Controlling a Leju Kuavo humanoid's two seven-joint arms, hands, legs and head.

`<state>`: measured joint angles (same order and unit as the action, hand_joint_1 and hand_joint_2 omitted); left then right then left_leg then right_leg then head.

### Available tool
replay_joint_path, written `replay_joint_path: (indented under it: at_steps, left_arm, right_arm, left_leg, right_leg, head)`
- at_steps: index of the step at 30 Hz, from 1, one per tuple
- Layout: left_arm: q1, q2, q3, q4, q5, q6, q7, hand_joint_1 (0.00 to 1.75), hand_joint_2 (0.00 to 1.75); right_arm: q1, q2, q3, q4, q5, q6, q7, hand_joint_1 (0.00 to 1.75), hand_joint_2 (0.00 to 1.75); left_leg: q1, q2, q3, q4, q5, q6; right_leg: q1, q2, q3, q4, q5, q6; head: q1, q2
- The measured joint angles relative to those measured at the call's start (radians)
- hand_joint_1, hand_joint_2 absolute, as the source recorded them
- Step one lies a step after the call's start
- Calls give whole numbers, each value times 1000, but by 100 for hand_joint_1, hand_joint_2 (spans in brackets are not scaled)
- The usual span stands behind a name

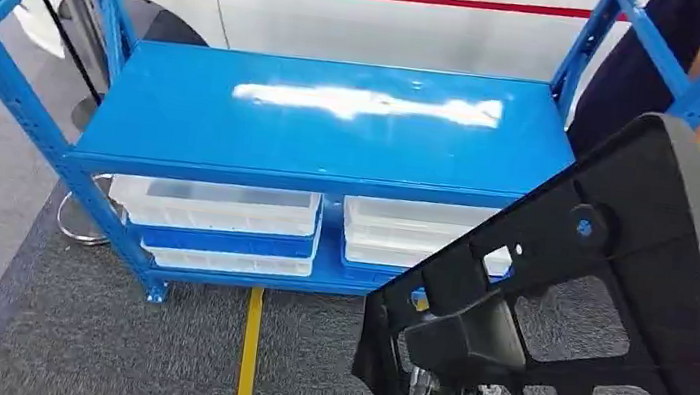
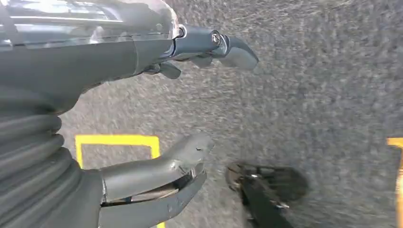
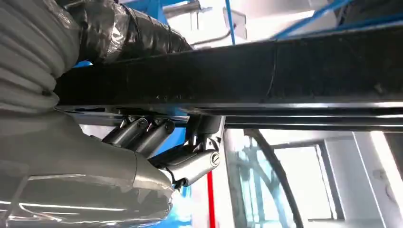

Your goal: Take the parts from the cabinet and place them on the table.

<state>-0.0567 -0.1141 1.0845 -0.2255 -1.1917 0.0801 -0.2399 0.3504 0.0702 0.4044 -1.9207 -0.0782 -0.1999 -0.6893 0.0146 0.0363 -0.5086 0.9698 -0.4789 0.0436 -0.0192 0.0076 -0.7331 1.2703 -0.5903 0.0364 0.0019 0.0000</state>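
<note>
Grey carpet fronts the blue cabinet [image 1: 335, 125]. Right hand [image 3: 157, 142] fingers clamp the black part [image 1: 603, 319]; left hand [image 2: 142, 118] fingers apart, empty. Placement remains.

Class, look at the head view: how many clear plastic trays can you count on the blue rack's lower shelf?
3 can be seen: two stacked on the left, an upper tray over a lower tray, and a right tray partly behind the black part, which may hide more.

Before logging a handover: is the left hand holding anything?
No: the left hand hangs open over grey carpet, thumb and fingers apart, nothing between them.
</note>
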Motion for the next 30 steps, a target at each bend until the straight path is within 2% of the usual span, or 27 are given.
replay_joint_path:
  at_steps: [1, 2, 3, 4, 5, 6, 7, 9, 10, 11, 12, 13, 14, 15, 16, 17, 18, 19, 20, 21, 22, 25, 26, 27, 28, 29, 30]
  left_arm:
    - [0, 0, 0, 0, 0, 0, 0, 0, 175]
    - [-2, 0, 0, 0, 0, 0, 0, 0, 175]
    - [-3, 0, 0, 0, 0, 0, 0, 0, 175]
    - [-3, -2, 0, 0, 0, -1, 0, 0, 175]
    - [-5, -2, 0, 0, -1, -1, 0, 0, 175]
    - [-2, 1, 0, -3, -1, -1, 0, 0, 175]
    - [-3, -2, 0, -3, -2, -1, 0, 0, 175]
    - [-8, -2, 0, -3, -2, -1, 0, 0, 175]
    - [-7, -2, 0, -3, -2, -2, 0, 0, 175]
    - [-5, -3, 0, -3, -2, -2, 0, 0, 175]
    - [-3, -2, 0, -3, -2, -2, 0, 0, 175]
    - [0, -2, 0, -3, -2, -2, 0, 0, 175]
    - [3, -3, 0, -3, -2, -2, 0, 0, 175]
    - [5, -3, 0, -3, -2, -2, 0, 0, 175]
    - [4, -3, 0, -3, -2, -2, 0, 0, 175]
    - [3, -3, 0, -3, -2, -2, 0, 0, 175]
    - [2, -3, 0, -3, -2, -2, 0, 0, 175]
    - [2, -3, 0, -3, -3, -3, 0, 0, 175]
    - [1, -3, 0, -3, -3, -4, 0, 0, 175]
    - [-1, 1, 0, -4, -3, -4, -1, 0, 175]
    - [0, -3, 0, -4, -3, -6, -3, 0, 175]
    - [-4, -3, 0, -5, -5, -8, -3, 0, 175]
    - [-5, -12, 0, -3, -5, -10, -3, 0, 175]
    - [-5, -10, 0, -4, -5, -10, -3, 0, 175]
    - [-2, -10, 1, -4, -5, -10, -3, 0, 175]
    - [1, -10, 1, -4, -5, -10, -3, 0, 175]
    - [3, -10, 1, -4, -6, -10, -3, 0, 175]
  right_arm:
    - [1, 0, -2, 0, 0, 0, 0, 175, 175]
    - [2, 0, -4, 0, 0, 0, 0, 175, 175]
    - [3, 0, -5, 0, -1, 0, 0, 175, 175]
    - [3, 0, -6, 0, -2, 1, 0, 175, 175]
    - [3, 0, -8, -1, -3, 2, 0, 175, 175]
    - [0, 0, -9, -2, -5, 2, 0, 175, 175]
    - [0, 0, -10, -2, -6, 3, 0, 175, 175]
    - [5, 1, -12, -5, -7, 4, 0, 175, 175]
    - [7, 1, -13, -5, -6, 5, 0, 175, 175]
    - [9, 2, -13, -5, -7, 6, 0, 175, 175]
    - [9, 2, -15, -5, -7, 6, 0, 175, 175]
    - [9, 2, -16, -5, -8, 7, 0, 175, 175]
    - [9, 3, -16, -5, -8, 8, 0, 175, 175]
    - [9, 3, -16, -5, -9, 8, 0, 175, 175]
    - [10, 3, -17, -5, -10, 9, 0, 175, 175]
    - [10, 3, -17, -5, -10, 9, 0, 175, 175]
    - [10, 3, -18, -5, -10, 9, 0, 175, 175]
    - [10, 3, -18, -5, -10, 9, 1, 175, 175]
    - [11, 3, -19, -6, -10, 9, 2, 175, 175]
    - [11, 5, -19, -6, -9, 8, 2, 175, 175]
    - [10, 6, -20, -6, -9, 8, 3, 175, 175]
    - [14, 8, -23, -7, -5, 8, 6, 175, 175]
    - [15, 8, -25, -6, -3, 8, 7, 175, 175]
    - [21, 8, -28, -8, -2, 8, 7, 175, 175]
    - [19, 8, -29, -8, 0, 9, 8, 175, 175]
    - [19, 8, -31, -7, 2, 7, 10, 175, 175]
    - [19, 8, -33, -7, 2, 6, 11, 175, 175]
  left_leg:
    - [1, 14, -15, 3, 10, -2]
    - [2, 28, -30, 10, 19, -7]
    - [4, 38, -47, 19, 25, -12]
    - [7, 51, -64, 30, 30, -19]
    - [7, 58, -75, 45, 33, -24]
    - [4, 62, -84, 54, 34, -32]
    - [2, 70, -85, 60, 37, -39]
    - [4, 89, -83, 57, 50, -56]
    - [7, 100, -85, 54, 60, -65]
    - [14, 78, -93, 65, 44, -75]
    - [14, 33, -106, 94, -12, -78]
    - [13, -2, -123, 151, -81, -77]
    - [12, -20, -137, 220, -136, -75]
    - [11, -26, -149, 288, -172, -72]
    - [8, -28, -150, 339, -179, -66]
    - [4, -28, -132, 338, -159, -60]
    - [0, -30, -96, 300, -123, -52]
    - [-4, -36, -41, 225, -85, -42]
    - [-8, -57, 20, 136, -64, -29]
    - [-13, -110, 72, 47, -89, -10]
    - [-12, -118, 89, 10, -89, -17]
    - [-23, -93, 80, 9, -70, -13]
    - [-6, -76, 73, -3, -52, -7]
    - [-9, -61, 62, -3, -41, -2]
    - [-9, -45, 50, -4, -33, 7]
    - [-10, -31, 39, -3, -25, 6]
    - [-10, -15, 26, -2, -16, 5]
  right_leg:
    - [-6, -2, 1, 46, 12, 7]
    - [-12, -4, 18, 55, 50, 15]
    - [-18, -8, 55, 27, 91, 21]
    - [-24, -19, 117, -43, 123, 28]
    - [-27, -50, 188, -130, 116, 32]
    - [-20, -89, 247, -220, 59, 36]
    - [-12, -81, 254, -244, 42, 9]
    - [-5, -70, 234, -240, 49, -13]
    - [-5, -61, 224, -242, 60, -28]
    - [-9, -53, 211, -246, 77, -45]
    - [-7, -44, 195, -248, 90, -54]
    - [-4, -34, 179, -247, 103, -61]
    - [0, -24, 164, -247, 114, -66]
    - [6, -11, 148, -246, 127, -70]
    - [12, 4, 132, -244, 141, -72]
    - [16, 17, 116, -241, 152, -72]
    - [19, 28, 102, -239, 163, -72]
    - [22, 42, 88, -236, 173, -71]
    - [24, 54, 78, -234, 183, -70]
    - [20, 61, 70, -231, 194, -67]
    - [24, 71, 67, -231, 204, -62]
    - [17, 102, 63, -246, 236, -40]
    - [19, 98, 59, -239, 236, -38]
    - [22, 51, 46, -215, 188, -34]
    - [19, 22, 29, -163, 119, -27]
    - [13, 8, 13, -96, 60, -20]
    - [7, 3, -3, -19, 16, -12]
  head:
    - [0, 0]
    - [0, 0]
    - [0, 0]
    - [0, 0]
    - [0, 0]
    - [1, 0]
    - [-3, 0]
    - [-3, 0]
    - [-2, 0]
    - [-2, 0]
    - [-2, 0]
    - [-3, 0]
    - [-2, 0]
    - [-3, 0]
    - [-2, 0]
    - [-3, 0]
    - [-3, 0]
    - [-3, 0]
    - [-3, 0]
    - [-2, 0]
    - [-2, 0]
    - [-2, 0]
    - [-3, 0]
    - [0, 0]
    - [0, 0]
    - [0, 0]
    - [0, 0]
